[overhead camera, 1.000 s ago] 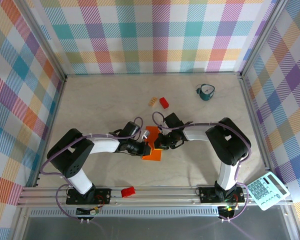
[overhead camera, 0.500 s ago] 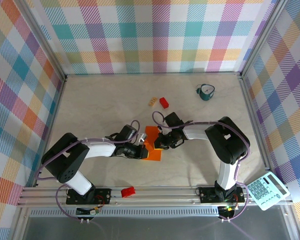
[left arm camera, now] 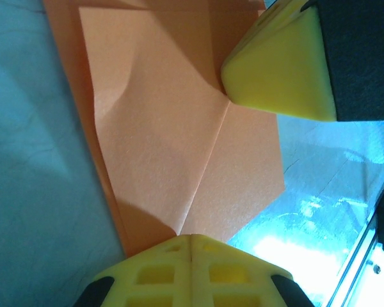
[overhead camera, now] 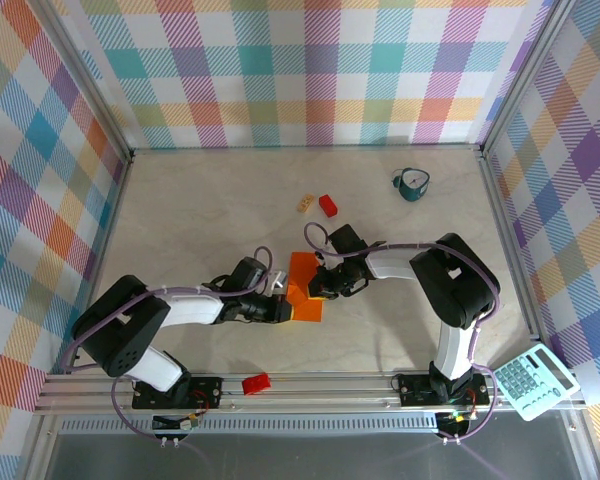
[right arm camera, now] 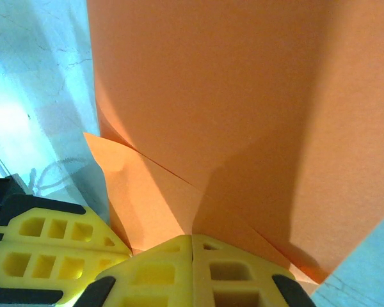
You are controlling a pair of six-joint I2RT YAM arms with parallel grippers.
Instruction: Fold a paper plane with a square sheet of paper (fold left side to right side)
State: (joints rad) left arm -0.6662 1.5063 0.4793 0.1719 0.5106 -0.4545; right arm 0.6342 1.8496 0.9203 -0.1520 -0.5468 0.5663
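Note:
The square sheet of paper (overhead camera: 302,270) lies mid-table as a folded orange shape with a centre crease (left arm camera: 179,128) (right arm camera: 243,96). My left gripper (overhead camera: 283,302) is shut, its yellow tips (left arm camera: 192,238) resting on the near end of that crease. My right gripper (overhead camera: 319,287) is shut too and presses down on the paper from the right side (right arm camera: 192,238). In the left wrist view a right fingertip (left arm camera: 278,70) sits on the crease's far part. The left fingers (right arm camera: 51,249) show beside the right ones in the right wrist view. Neither jaw pair holds paper between its fingers.
A small red block (overhead camera: 328,205) and a tan block (overhead camera: 306,203) lie behind the paper. A teal cup (overhead camera: 413,184) stands at the back right. Another red block (overhead camera: 255,383) sits on the front rail, and a calculator (overhead camera: 532,380) lies beyond the table's right front corner.
My left arm has moved slightly left and toward the front, its gripper sliding toward the near-left edge of the paper. The paper lies flatter. The right arm has held still.

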